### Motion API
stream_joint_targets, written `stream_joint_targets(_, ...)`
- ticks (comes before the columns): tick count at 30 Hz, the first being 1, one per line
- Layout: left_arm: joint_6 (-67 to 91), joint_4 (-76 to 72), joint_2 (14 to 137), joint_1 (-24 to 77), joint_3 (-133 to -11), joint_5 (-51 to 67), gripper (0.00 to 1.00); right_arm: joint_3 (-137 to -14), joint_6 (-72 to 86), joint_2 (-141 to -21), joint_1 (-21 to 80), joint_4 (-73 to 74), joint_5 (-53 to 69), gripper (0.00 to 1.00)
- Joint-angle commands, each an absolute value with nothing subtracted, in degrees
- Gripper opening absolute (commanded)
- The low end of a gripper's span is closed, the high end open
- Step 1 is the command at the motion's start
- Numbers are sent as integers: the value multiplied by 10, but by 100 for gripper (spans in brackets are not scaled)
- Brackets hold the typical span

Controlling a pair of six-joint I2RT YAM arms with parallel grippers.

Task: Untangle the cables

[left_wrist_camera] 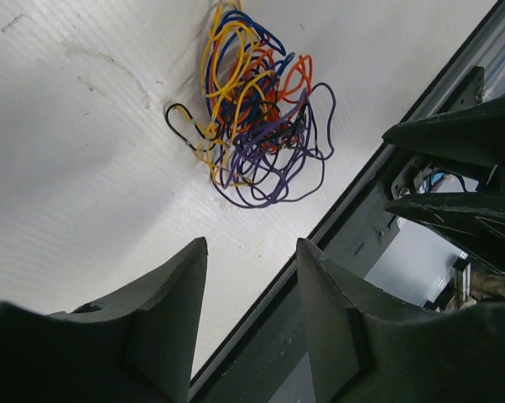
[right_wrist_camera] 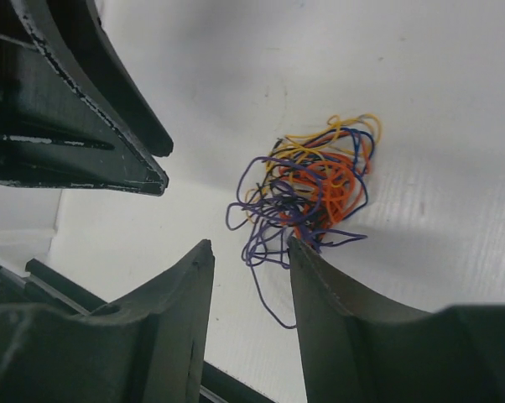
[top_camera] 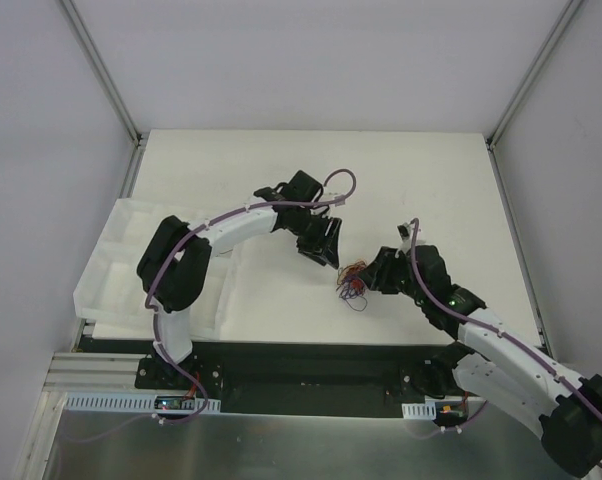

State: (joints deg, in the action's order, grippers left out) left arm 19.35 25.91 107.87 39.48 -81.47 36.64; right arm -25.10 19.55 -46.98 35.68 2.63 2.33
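Jaws on both arms stand part open with nothing clamped. The left gripper (left_wrist_camera: pixel 251 252) shows bare table between its dark fingers. So does the right gripper (right_wrist_camera: pixel 250 252), though one trailing purple strand crosses its gap in the wrist view; cannot tell if it touches a pad. Landmark: small multicoloured knot of hair-thin cables (top_camera: pixel 353 285), orange, yellow, purple, blue and black, lying flat on the white, faintly ribbed table top (top_camera: pixel 281 170). Left gripper hangs off the knot's far-left side, apart from it. Right gripper sits just beside the knot's right side, one fingertip (right_wrist_camera: pixel 315 277) at its edge. Handling, as judged: near weightless, limp but springy curls; the whole clump will likely drag along when any one strand is pulled, and thin wire may slip from broad pads. The dense orange core looks a poor place to bite. Better holds are the outlying loops: the black loop (left_wrist_camera: pixel 169 113) poking out alone on one side, the long purple loops (left_wrist_camera: pixel 269 180) on the other; one arm to pin, the other to draw. Around: white plastic compartment tray (top_camera: pixel 121 260) well to the left of the knot, no hindrance. Black rail (left_wrist_camera: pixel 353 235) runs between the knot and the arm bases. The main obstruction is the grippers themselves, crowding the knot from two sides and apt to clash.
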Motion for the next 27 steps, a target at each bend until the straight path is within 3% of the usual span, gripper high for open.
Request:
stream_joint_targets(1,221,211,1098,403,-840,335,44,-240,208,-468,337,52,19,44)
stream_joint_targets(6,254,161,1130,407,-846,380,44,-235,196,-482,329,43,25,43)
stream_joint_targets(15,258,150,1194,426,-893,355,44,-216,199,-467,323,20,50,43)
stream_joint_targets(23,254,140,1175,451,-850,366,41,-206,193,-467,320,8,49,43)
stream_joint_targets(27,255,120,1141,452,-806,359,47,-214,189,-472,320,18,57,43)
